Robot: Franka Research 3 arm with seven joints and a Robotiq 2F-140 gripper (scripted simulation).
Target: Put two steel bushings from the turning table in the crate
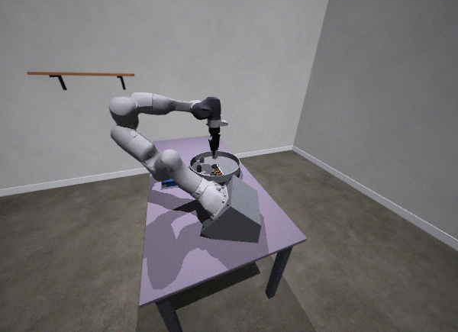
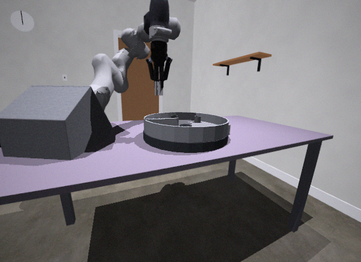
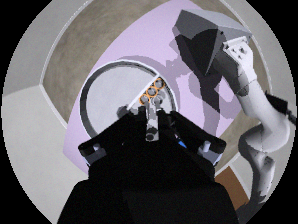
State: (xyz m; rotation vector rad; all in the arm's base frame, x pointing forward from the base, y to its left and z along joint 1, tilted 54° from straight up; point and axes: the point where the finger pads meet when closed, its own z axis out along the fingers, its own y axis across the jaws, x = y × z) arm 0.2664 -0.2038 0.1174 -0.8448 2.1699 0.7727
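in the top view, your claw [image 1: 214, 156] [image 2: 159, 91] [image 3: 152, 106] hovers above the turning table [image 1: 229, 176] [image 2: 186, 134] [image 3: 84, 102]; you cannot tell whether it grips anything. blue crate [image 1: 168, 183] [image 3: 182, 143]: eight o'clock.

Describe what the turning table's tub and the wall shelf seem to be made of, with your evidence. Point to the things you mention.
Tub [image 1: 214, 178] [image 2: 186, 134] [image 3: 84, 107]: probably painted metal or plastic; plain grey, faceted wall.
Shelf [image 1: 80, 74] [image 2: 242, 59]: likely wood, orange-brown board; its black brackets might be metal.
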